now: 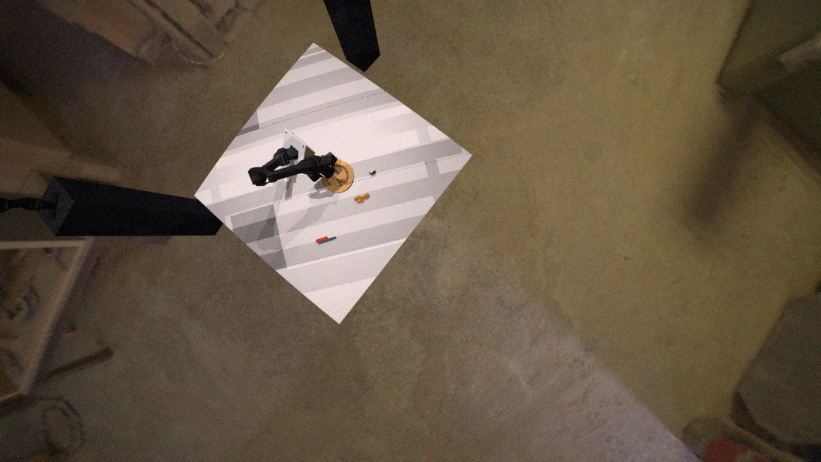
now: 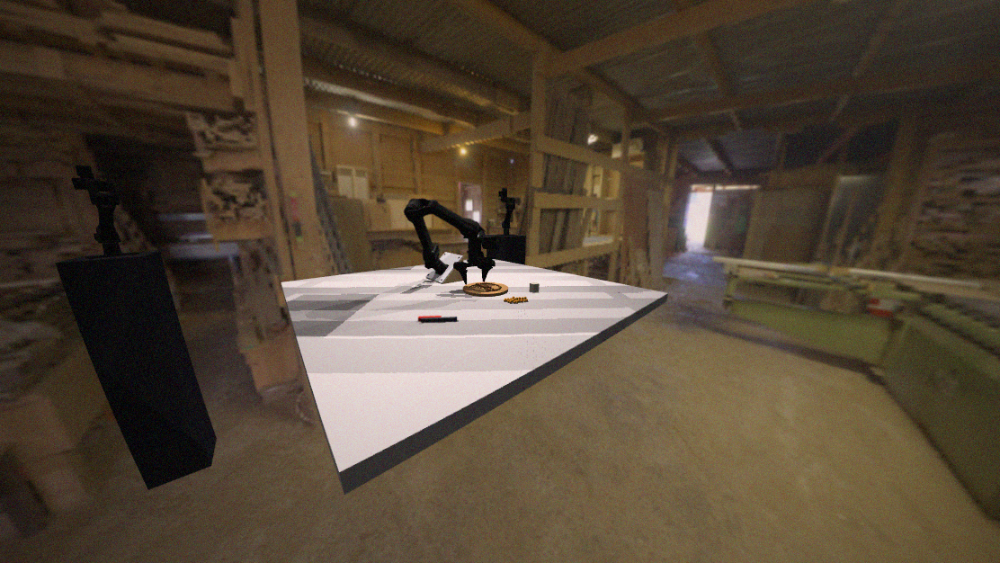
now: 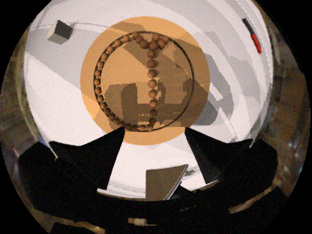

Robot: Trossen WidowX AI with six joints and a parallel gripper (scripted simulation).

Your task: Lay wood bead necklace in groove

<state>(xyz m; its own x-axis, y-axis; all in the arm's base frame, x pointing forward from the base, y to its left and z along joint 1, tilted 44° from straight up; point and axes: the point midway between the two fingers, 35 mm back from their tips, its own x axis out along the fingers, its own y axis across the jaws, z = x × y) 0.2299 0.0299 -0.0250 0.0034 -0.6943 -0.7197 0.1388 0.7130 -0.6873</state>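
Note:
The round wooden bead board (image 1: 349, 182) (image 2: 501, 290) (image 3: 88, 71) lies flat on the table below the gripper. The brown bead necklace (image 3: 152, 73) lies on it. Its left run follows the left side of the groove, from the top round to the bottom. Another run crosses the disc nearly straight, just right of the middle. Several beads bunch at the top, some inside the ring line. The right side of the groove holds no beads. My gripper (image 2: 475, 281) (image 3: 155, 130) is wide open and empty, its fingertips above the board near its lower edge in the wrist view.
A small grey cube (image 1: 372, 171) (image 2: 533, 287) (image 3: 60, 31) and a cluster of orange beads (image 1: 362, 198) (image 2: 515, 299) are near the board. A red and black pen (image 1: 325, 240) (image 2: 437, 318) (image 3: 252, 35) lies farther off. A tilted plate (image 1: 295, 140) (image 2: 444, 267) stands near the arm's base.

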